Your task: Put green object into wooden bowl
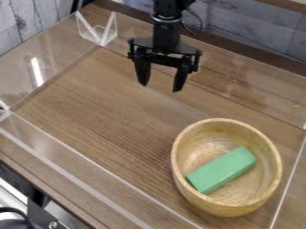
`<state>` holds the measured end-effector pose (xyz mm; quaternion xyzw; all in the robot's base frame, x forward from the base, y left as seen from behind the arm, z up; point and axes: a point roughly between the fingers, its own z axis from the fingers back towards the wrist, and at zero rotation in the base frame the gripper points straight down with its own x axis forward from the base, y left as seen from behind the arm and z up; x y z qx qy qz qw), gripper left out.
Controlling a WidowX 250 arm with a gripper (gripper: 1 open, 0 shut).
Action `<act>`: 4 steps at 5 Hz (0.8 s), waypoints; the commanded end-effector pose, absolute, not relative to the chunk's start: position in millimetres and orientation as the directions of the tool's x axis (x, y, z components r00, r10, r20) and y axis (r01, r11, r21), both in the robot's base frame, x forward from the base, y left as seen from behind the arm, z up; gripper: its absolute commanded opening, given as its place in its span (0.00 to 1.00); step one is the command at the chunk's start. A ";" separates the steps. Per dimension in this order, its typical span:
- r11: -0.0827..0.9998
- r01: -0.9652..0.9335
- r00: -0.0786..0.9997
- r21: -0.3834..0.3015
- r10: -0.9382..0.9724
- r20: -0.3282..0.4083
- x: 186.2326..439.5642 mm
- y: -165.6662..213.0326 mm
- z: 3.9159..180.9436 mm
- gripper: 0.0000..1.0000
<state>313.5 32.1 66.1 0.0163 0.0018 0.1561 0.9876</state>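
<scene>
You see the hand [164, 76] spread wide and holding nothing, pointing down above the tabletop [96, 107], well apart from the wooden bowl [227, 200]; the green object [223, 170] lies flat inside this bowl, slanted across its floor; so the task looks done to me.

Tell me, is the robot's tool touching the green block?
Apart. The camera view shows the tool open and empty over the bare table, well up and left of the wooden bowl, while the green block lies inside the bowl.
</scene>
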 end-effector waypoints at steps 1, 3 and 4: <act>0.950 -0.312 0.949 0.030 0.310 0.046 329.1 35.0 86.2 1.00; 0.956 -0.291 0.957 0.040 0.291 0.015 324.5 32.0 80.2 1.00; 0.959 -0.280 0.960 0.042 0.280 0.002 316.0 31.6 71.8 1.00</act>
